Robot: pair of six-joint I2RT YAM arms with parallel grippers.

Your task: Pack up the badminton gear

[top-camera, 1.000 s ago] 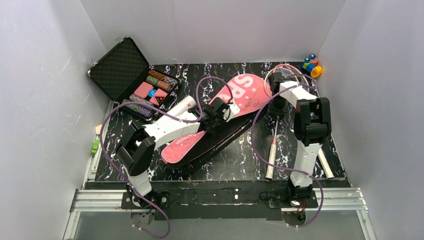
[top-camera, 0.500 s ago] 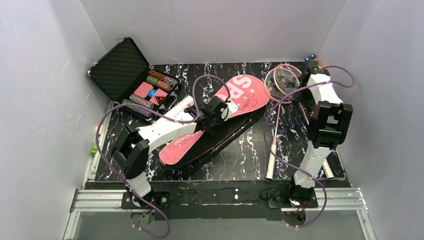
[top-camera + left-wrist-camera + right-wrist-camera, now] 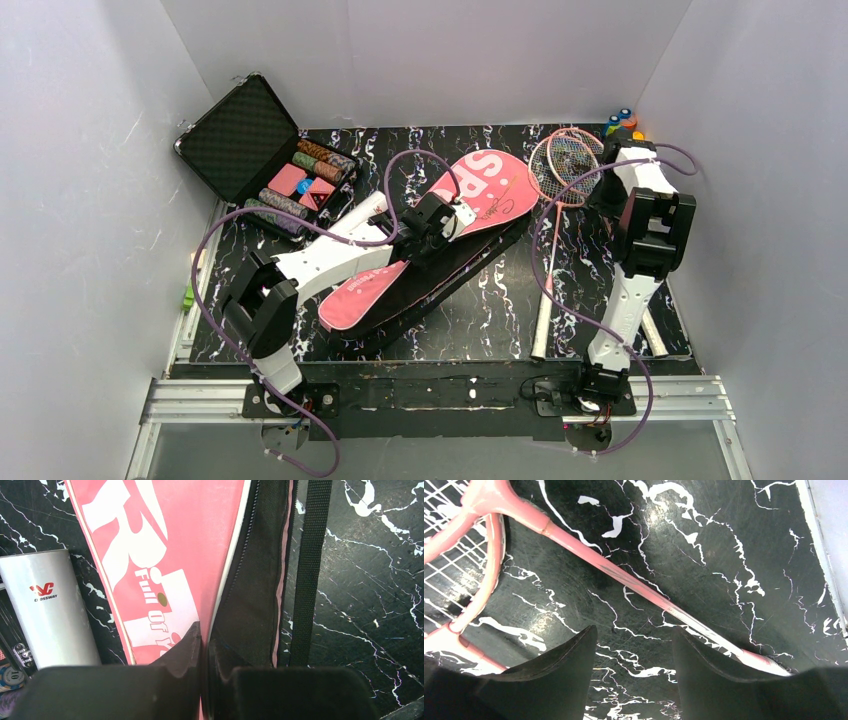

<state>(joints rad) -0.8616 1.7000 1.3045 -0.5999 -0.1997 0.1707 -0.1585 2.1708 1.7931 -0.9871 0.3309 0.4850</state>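
The rackets [image 3: 563, 163] lie at the right of the table [image 3: 480, 310], heads overlapping at the far end and handles toward the near edge; the bag [image 3: 480, 185] lies just left of them, the edge of its pink flap [image 3: 165, 555] pinched by the left gripper [image 3: 204, 647], jaws pressed together. The right gripper [image 3: 634, 635] hangs spread over one pink shaft [image 3: 624, 577] just behind the heads. The step looks like picking that racket up: drop straight, straddle the shaft squarely, close near the throat, and have the left hold the flap high for the head
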